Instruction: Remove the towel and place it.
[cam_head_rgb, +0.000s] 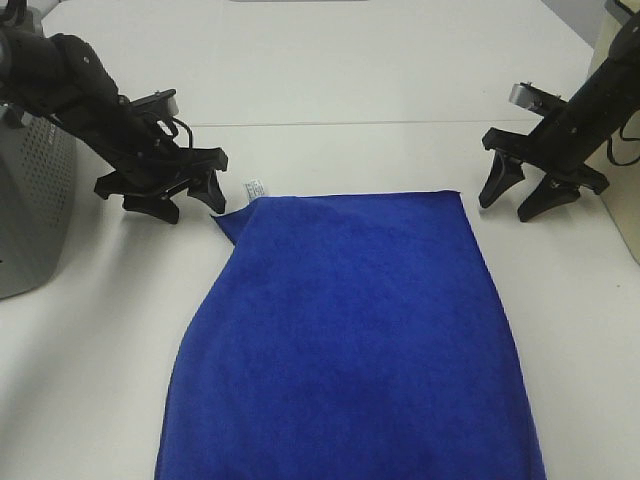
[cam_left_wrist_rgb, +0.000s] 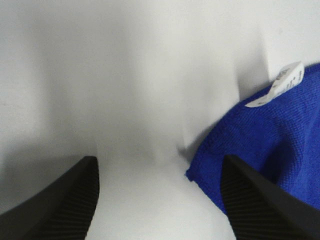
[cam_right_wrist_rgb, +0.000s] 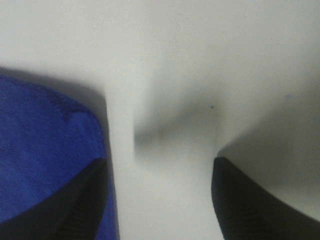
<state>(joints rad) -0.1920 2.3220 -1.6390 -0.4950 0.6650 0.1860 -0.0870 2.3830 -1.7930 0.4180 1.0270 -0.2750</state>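
Note:
The towel (cam_head_rgb: 350, 340) is a deep blue plush cloth lying flat on the white table, running from mid-table to the near edge. Its white tag (cam_head_rgb: 253, 188) sits at the far left corner, which is slightly folded. My left gripper (cam_head_rgb: 190, 207) is open and empty, low over the table just left of that corner. In the left wrist view the towel corner (cam_left_wrist_rgb: 265, 145) and the tag (cam_left_wrist_rgb: 282, 82) lie by one finger (cam_left_wrist_rgb: 260, 205). My right gripper (cam_head_rgb: 506, 208) is open and empty, just right of the far right corner. In the right wrist view the towel (cam_right_wrist_rgb: 45, 150) lies under one finger (cam_right_wrist_rgb: 75, 210).
A grey perforated basket (cam_head_rgb: 25, 210) stands at the left edge behind my left arm. A beige object (cam_head_rgb: 622, 70) stands at the right edge behind my right arm. White table (cam_head_rgb: 330, 80) stretches behind the towel.

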